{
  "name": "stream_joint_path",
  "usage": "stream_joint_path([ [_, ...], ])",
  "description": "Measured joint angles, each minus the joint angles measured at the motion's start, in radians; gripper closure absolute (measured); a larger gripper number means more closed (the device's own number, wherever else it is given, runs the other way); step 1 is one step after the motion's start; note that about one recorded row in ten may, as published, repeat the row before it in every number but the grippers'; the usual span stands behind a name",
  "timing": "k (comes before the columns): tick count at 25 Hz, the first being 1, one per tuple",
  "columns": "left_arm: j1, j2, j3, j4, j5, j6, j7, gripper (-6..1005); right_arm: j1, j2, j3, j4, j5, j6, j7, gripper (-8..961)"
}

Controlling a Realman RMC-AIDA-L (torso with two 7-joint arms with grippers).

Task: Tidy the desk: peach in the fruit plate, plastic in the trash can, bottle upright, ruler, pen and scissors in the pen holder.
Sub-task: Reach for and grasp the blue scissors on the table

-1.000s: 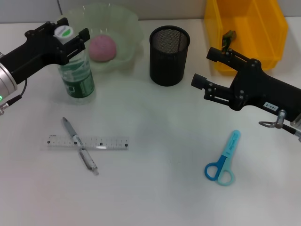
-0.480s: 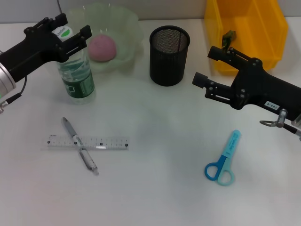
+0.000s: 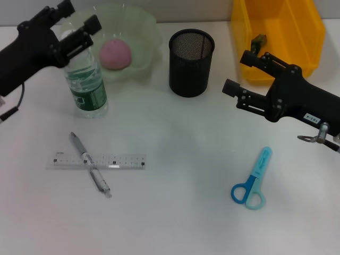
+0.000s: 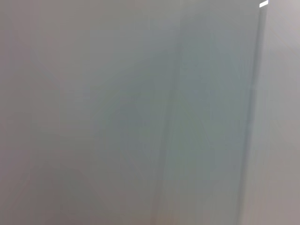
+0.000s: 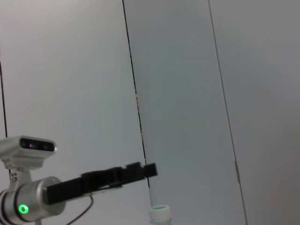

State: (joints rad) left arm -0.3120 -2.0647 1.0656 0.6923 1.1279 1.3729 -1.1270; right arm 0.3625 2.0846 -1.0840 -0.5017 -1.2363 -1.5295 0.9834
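A: What was changed over the last second?

B: The left claw (image 3: 77,29) was lifted up and back from the bottle (image 3: 85,74). A second ago its fingers were set around the cap; now they were seen spread open, above and behind the bottle's top, gripping nothing. The bottle was left standing upright on the bench (image 3: 175,159), just beside the fruit plate (image 3: 143,32).

A: And what was meant by that for the task?

B: The upright-bottle step was judged done. The right claw (image 3: 245,71) had been shifted slightly toward the trash can (image 3: 303,32); its fingers were held apart and empty.

A: How were the containers filled?

B: The peach (image 3: 116,53) was already lying in the fruit plate. 1 small dark scrap, taken to be the plastic (image 3: 258,41), was seen inside the yellow trash can. Nothing could be seen in the black mesh pen holder (image 3: 191,62).

A: So what was left?

B: 3 items were left on the bench: the pen (image 3: 90,172) lying crossed over the ruler (image 3: 98,161), and the scissors (image 3: 252,180) lying well apart, near the right arm. The scissors were judged the likeliest next pick for that arm.
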Motion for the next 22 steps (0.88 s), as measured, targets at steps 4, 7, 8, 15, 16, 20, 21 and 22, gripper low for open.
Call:
stream_joint_path([
  [4,0.009,0.003,0.008,-0.003,0.017,0.143,0.011,241,-0.005,-0.002,0.004,0.0,0.0,-0.001,0.006,133],
  [7,-0.002,0.004,0.012,0.0,0.128,0.319,0.038,243,-0.012,-0.002,0.004,0.0,0.0,-0.006,0.009,133],
  [8,-0.002,0.004,0.012,0.0,0.128,0.319,0.038,243,-0.012,-0.002,0.004,0.0,0.0,-0.006,0.009,133],
  [15,-0.09,0.0,0.011,-0.005,0.376,0.404,-0.074,245,-0.049,-0.024,0.005,-0.074,-0.024,-0.062,0.117,133],
  [16,-0.094,-0.001,0.009,-0.008,0.386,0.397,-0.077,245,-0.059,-0.032,0.008,-0.103,-0.038,-0.071,0.144,133],
  [20,-0.097,-0.004,0.003,-0.016,0.392,0.385,-0.072,245,-0.09,-0.048,0.1,-0.307,-0.215,-0.127,0.326,133],
  [21,-0.098,-0.004,0.002,-0.016,0.391,0.383,-0.072,245,-0.092,-0.049,0.139,-0.373,-0.282,-0.15,0.382,133],
  [22,-0.099,-0.005,0.002,-0.019,0.391,0.376,-0.072,245,-0.081,-0.048,0.205,-0.512,-0.416,-0.203,0.497,133],
])
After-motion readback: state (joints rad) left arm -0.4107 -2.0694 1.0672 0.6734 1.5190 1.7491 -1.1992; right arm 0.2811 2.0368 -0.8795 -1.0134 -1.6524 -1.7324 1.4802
